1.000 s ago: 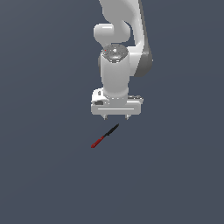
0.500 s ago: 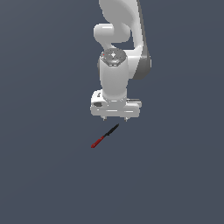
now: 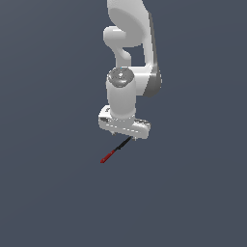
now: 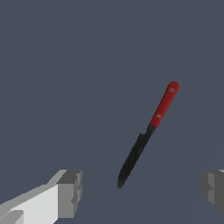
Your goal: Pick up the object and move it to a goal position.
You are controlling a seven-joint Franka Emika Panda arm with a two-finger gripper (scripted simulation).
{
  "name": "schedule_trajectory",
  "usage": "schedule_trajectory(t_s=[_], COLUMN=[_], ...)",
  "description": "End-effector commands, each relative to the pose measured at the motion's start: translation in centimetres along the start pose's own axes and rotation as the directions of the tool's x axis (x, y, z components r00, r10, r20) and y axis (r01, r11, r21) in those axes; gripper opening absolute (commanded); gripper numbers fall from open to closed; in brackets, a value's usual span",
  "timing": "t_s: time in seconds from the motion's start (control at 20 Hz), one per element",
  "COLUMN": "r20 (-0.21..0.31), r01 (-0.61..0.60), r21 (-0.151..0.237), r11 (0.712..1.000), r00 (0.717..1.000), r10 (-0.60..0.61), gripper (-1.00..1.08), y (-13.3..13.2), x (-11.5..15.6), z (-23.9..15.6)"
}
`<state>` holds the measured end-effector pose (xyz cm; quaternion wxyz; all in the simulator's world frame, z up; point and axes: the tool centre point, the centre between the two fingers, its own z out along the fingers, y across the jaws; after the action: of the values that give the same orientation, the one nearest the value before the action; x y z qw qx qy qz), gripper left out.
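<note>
Gripper [image 3: 124,134] spread wide, stick tool [image 4: 148,134] (black end nearest) below it

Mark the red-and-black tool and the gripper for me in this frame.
red-and-black tool [image 4: 148,133]: wrist view, where the red half meets the black half.
gripper [image 4: 142,192]: wrist view, open gap midway between the two grey fingertips.
gripper [image 3: 124,136]: exterior view, just under the white hand body, between its fingertips.

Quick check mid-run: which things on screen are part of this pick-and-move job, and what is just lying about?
Part of the job:
- red-and-black stick tool, lying flat on the grey surface
- gripper, open above it, not touching it

Lying about:
- nothing else shows; only the plain grey surface. No goal marker appears in either view.
</note>
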<state>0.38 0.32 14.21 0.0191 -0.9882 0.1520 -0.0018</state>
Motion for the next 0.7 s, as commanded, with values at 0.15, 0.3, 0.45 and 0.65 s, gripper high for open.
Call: schedule_trajectory(t_s=[0.15,0.3,0.45,0.65], r20=[0.0,-0.003,-0.006,-0.012], r01=[-0.168,-0.257,-0.332,-0.408], r21=[-0.008,-0.014,-0.02,-0.025], r11=[0.986,0.966,0.943,0.912], r00=[0.986,0.966,0.943,0.913], r10=[0.168,0.257,0.332,0.408], gripper=[1.0,1.0,1.0,1.0], y=[1.1,1.8,2.4,3.1], x=[0.3,0.4,0.5,0.6], z=[2.8,4.2,5.5,6.8])
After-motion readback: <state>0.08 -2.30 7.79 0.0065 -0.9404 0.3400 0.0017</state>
